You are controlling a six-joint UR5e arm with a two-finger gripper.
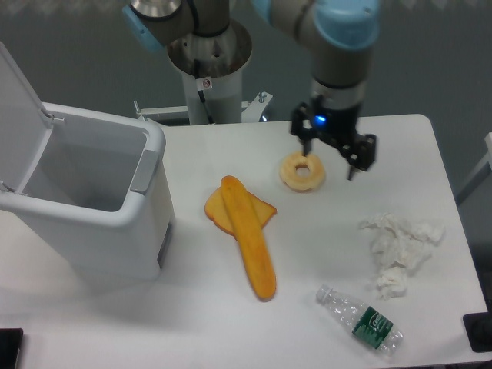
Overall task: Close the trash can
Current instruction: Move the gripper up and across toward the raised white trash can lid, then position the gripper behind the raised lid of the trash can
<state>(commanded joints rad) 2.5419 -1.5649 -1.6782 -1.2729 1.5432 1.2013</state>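
The trash can (92,223) is a large white boxy bin at the left of the table. Its flat lid (19,108) stands raised at the far left, leaving the inside open to view. A grey latch tab (144,171) sits on its right wall. My gripper (332,157) hangs open over the table at centre right, well to the right of the bin, with nothing between its fingers. It is right above a ring-shaped doughnut (302,171).
A long orange bread piece on a toast slice (244,228) lies mid-table. Crumpled white tissue (398,249) is at the right, a plastic bottle (360,318) near the front edge. The arm's base column (207,69) stands behind the table.
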